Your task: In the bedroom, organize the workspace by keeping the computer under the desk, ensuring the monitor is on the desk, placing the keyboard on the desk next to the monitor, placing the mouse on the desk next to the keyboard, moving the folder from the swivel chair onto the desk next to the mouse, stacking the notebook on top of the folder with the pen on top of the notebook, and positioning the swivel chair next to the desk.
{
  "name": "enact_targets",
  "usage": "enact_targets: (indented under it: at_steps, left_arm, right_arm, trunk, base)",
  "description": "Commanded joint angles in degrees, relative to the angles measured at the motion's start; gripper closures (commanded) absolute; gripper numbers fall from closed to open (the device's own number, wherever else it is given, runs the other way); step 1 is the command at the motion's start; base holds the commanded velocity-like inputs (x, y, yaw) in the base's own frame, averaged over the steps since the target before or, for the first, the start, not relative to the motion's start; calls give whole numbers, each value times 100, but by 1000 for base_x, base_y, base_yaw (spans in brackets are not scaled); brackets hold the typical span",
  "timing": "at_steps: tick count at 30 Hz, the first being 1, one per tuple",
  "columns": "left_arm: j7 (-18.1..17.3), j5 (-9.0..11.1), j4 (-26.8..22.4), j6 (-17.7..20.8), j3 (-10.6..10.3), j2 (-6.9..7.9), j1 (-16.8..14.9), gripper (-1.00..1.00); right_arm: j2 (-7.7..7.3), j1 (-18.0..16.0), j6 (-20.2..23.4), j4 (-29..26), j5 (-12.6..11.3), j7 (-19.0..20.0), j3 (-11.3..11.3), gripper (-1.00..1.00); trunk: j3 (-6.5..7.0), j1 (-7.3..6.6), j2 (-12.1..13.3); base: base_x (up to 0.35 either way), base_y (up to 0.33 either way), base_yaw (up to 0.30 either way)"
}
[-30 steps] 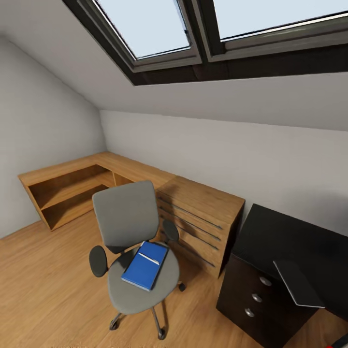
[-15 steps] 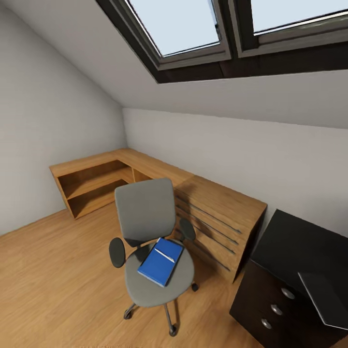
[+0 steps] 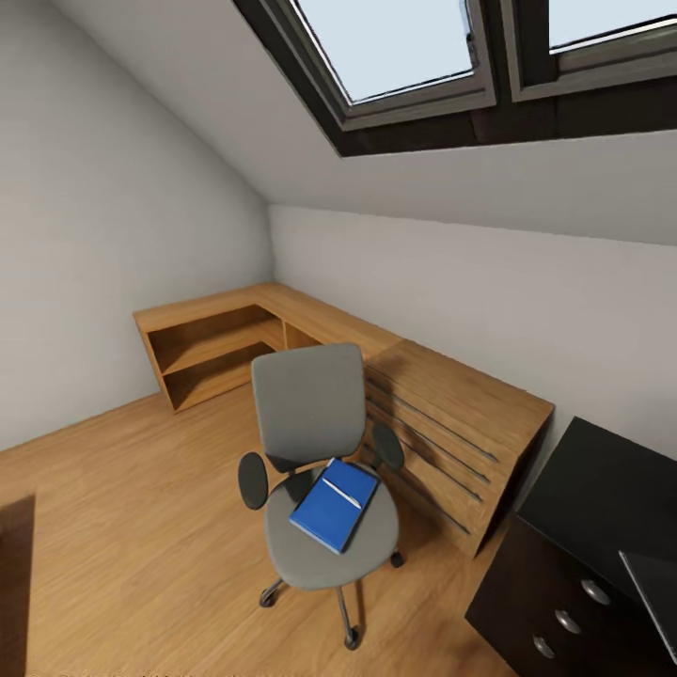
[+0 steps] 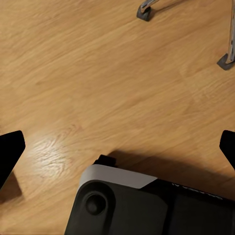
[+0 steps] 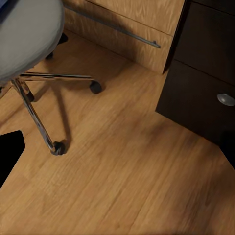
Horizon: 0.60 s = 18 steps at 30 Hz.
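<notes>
The grey swivel chair (image 3: 310,414) stands on the wood floor in the middle of the head view, its back toward the wall. On its seat lies the blue folder (image 3: 329,508), with the slim white pen (image 3: 341,494) across it. The black desk (image 3: 602,480) with round silver knobs fills the lower right corner, and a flat grey thing (image 3: 658,588) rests on its top at the picture's edge. My left gripper (image 4: 117,147) hangs open over bare floor. My right gripper (image 5: 117,152) is open too, low beside the chair's chrome base (image 5: 41,105) and the desk's drawers (image 5: 205,73).
A light-wood dresser (image 3: 461,423) with long bar handles stands between chair and desk. A low wooden shelf unit (image 3: 212,343) runs along the far corner. Sloped ceiling with skylights (image 3: 404,47) overhead. My own base (image 4: 147,205) shows under the left wrist. A dark patch (image 3: 14,574) lies at the floor's left edge.
The head camera has swung left, so chair, dresser and desk have slid rightward in the picture. The chair, folder and pen themselves have not moved.
</notes>
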Motion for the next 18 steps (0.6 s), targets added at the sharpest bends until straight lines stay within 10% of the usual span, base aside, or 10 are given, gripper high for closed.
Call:
enact_targets:
  at_steps: [1, 18]
  left_arm:
    - [33, 60, -6, -32, -30, 7, -2, -100]
    - [12, 66, -6, -39, -24, 13, -2, -100]
  right_arm:
    - [4, -3, -23, 3, -14, 20, -21, -100]
    - [-9, -7, -30, 10, 3, 27, 27, -100]
  trunk:
    - [-10, 2, -8]
    - [-14, 2, -8]
  base:
    - [0, 0, 51]
    - [0, 0, 6]
